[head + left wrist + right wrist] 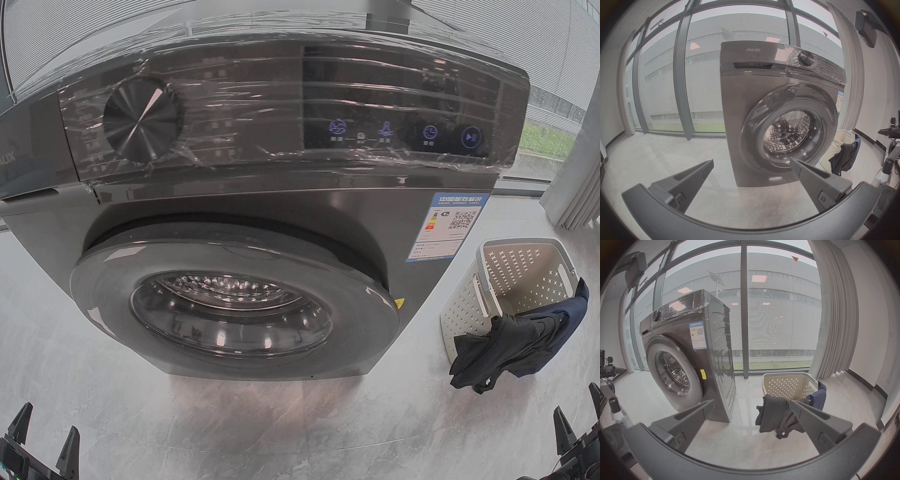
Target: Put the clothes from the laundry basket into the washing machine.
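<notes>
Clothes (512,344), dark and crumpled, draped over the rim of the cream perforated plastic laundry basket (465,312).
It sits just beside the dark grey front-loading washing machine (250,206); left gripper (50,420) and right gripper (576,400) both spread apart, empty.

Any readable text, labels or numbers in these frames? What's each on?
Brand mark, washing machine top front: readable lettering, brand not quoted.
Energy label, machine front: QR code, print too small.
Control panel: lit icons, captions too small.
Around dial: blurred under film.
Yellow sticker: too small.
Laundry basket, clothes: none.
</notes>
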